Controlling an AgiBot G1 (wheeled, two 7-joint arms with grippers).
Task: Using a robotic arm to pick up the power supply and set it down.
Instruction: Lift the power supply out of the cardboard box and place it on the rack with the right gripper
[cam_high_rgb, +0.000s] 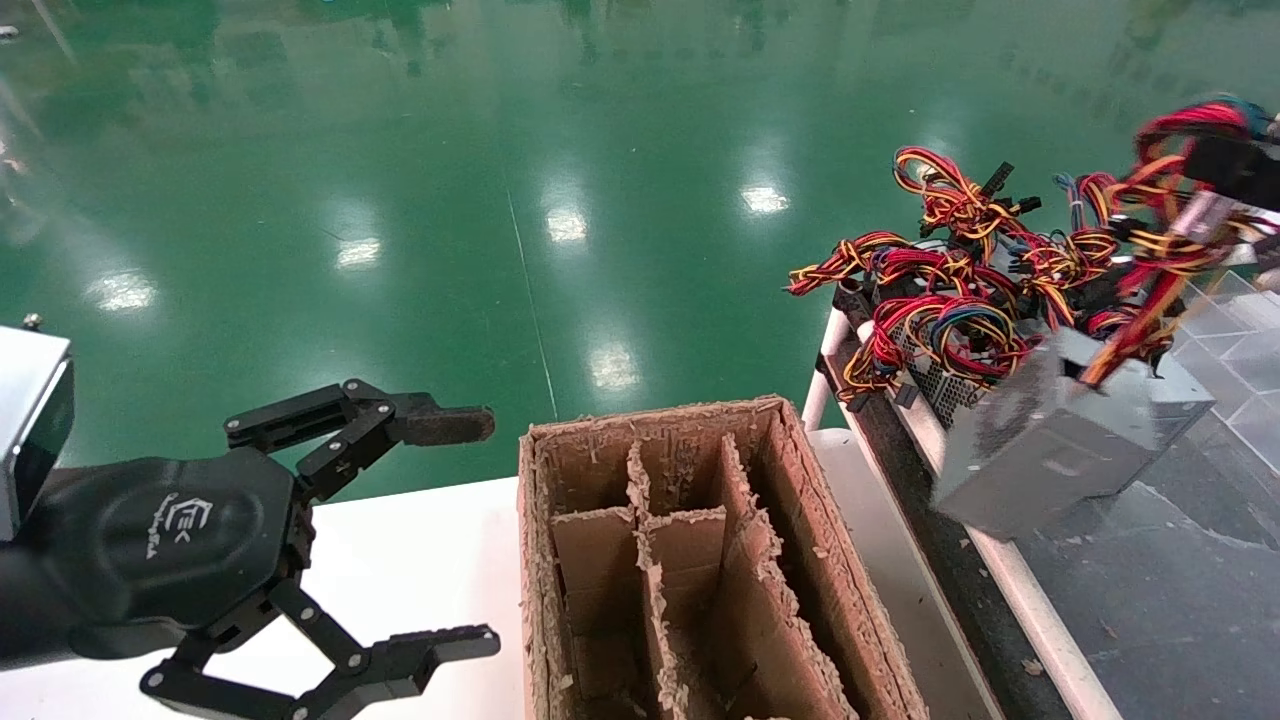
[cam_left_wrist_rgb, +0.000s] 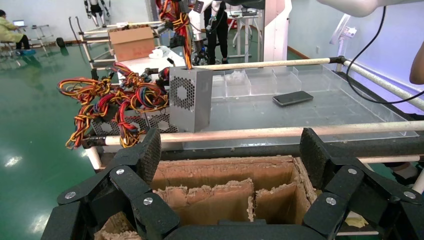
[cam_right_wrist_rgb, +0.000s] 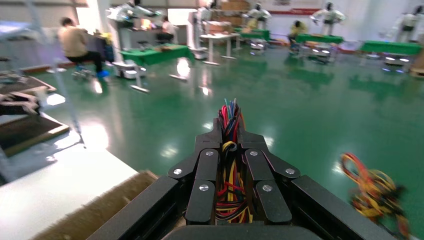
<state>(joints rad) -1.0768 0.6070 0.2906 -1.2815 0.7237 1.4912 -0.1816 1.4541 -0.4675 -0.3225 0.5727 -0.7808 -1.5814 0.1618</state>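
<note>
Right gripper's got the PSU by its wires

Nearest, the left gripper (cam_high_rgb: 400, 540) sits idle, fingers spread wide, beside the divided cardboard box (cam_high_rgb: 700, 560). Farther right, the power supply (cam_high_rgb: 1060, 440) dangles tilted above the rack rail, probably because grabbing cables is easier. The right wrist view shows the right gripper (cam_right_wrist_rgb: 231, 137) clamped on the wire bundle (cam_right_wrist_rgb: 230, 190).

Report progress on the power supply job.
Done: the right gripper is shut on the wire bundle, and the power supply hangs lifted by it. In hand: carrying it, tilted, near the other supplies. Left: setting it down; the divided box looks empty. Left gripper waits open.
</note>
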